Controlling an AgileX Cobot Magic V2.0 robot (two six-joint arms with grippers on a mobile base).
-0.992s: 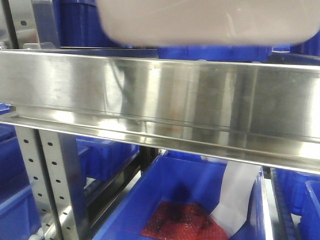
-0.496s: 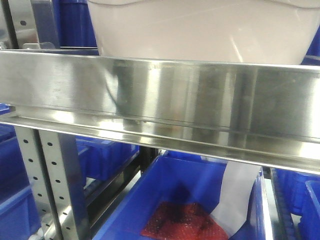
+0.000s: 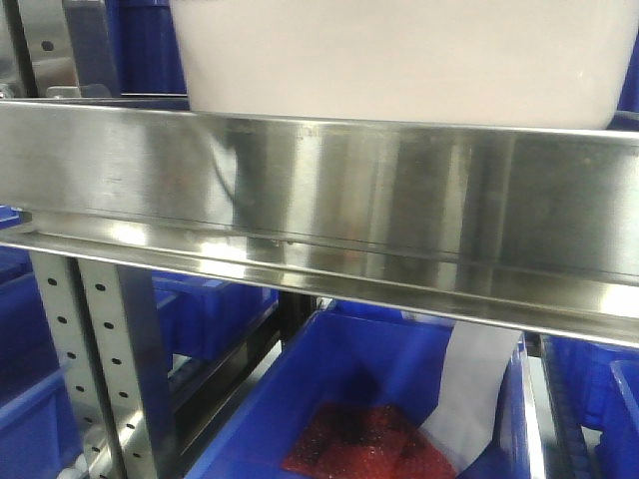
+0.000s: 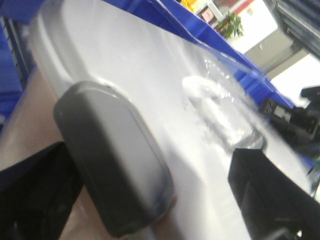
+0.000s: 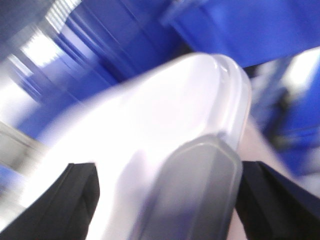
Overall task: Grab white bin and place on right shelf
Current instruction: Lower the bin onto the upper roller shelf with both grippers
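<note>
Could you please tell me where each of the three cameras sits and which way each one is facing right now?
Exterior front-facing: low, level with the right shelf, white bin above, blue bin below; no robot parts show.
Left wrist-mounted: on the left arm, looking along the bin's lid; left end effector fingers show.
Right wrist-mounted: on the right arm, blurred, facing the bin's rounded end; right end effector fingers show.
All three views share the white bin.

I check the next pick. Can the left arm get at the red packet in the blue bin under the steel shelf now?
Probably not. The left gripper sits against the white bin, so it looks occupied, and the steel shelf lies above the blue bin holding the red packet.
</note>
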